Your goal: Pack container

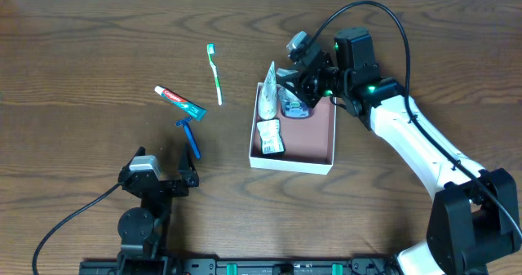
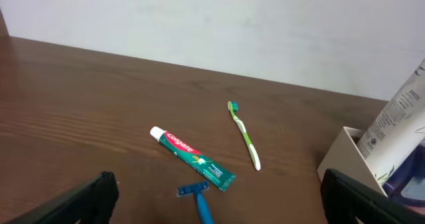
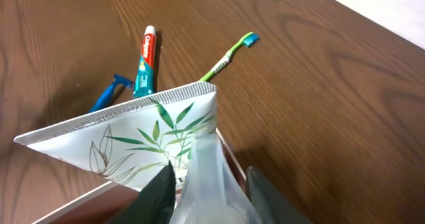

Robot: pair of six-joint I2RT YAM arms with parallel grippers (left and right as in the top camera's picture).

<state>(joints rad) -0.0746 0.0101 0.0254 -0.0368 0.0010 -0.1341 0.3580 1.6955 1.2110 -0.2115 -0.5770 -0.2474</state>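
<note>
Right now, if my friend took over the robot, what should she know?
Left gripper: open, empty, resting near the razor.
Right gripper: fingers closed on the clear bottle; the tube stands tilted against the left wall of the container.
Done: a packet lies in the container.
Left: probably set the bottle down inside and let go. The toothbrush, toothpaste and razor are on the table, left of the container, not yet packed.
</note>
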